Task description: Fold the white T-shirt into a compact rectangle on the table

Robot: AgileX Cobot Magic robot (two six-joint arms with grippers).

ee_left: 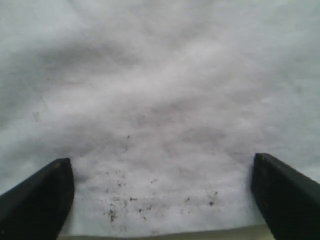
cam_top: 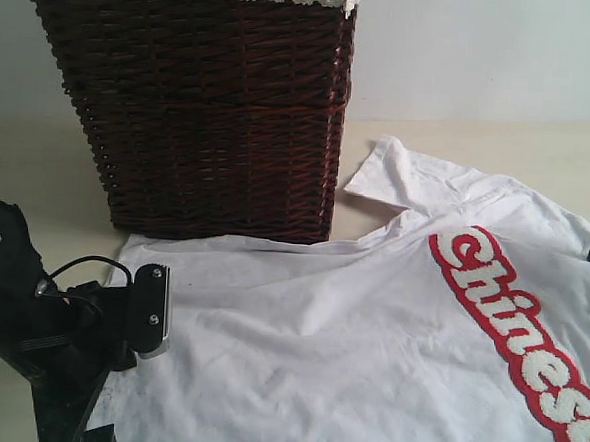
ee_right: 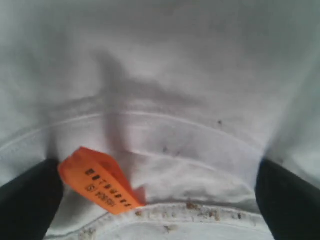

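Exterior view — white T-shirt (cam_top: 318,333) lies lengthwise left-to-right, collar (ee_right: 150,119) probably rightward.

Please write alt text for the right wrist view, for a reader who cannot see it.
Close view of the white T-shirt at its neckline, with an orange tag printed in black lying by the collar seam. The right pincer is open above the cloth, its two dark fingertips wide apart, holding nothing.
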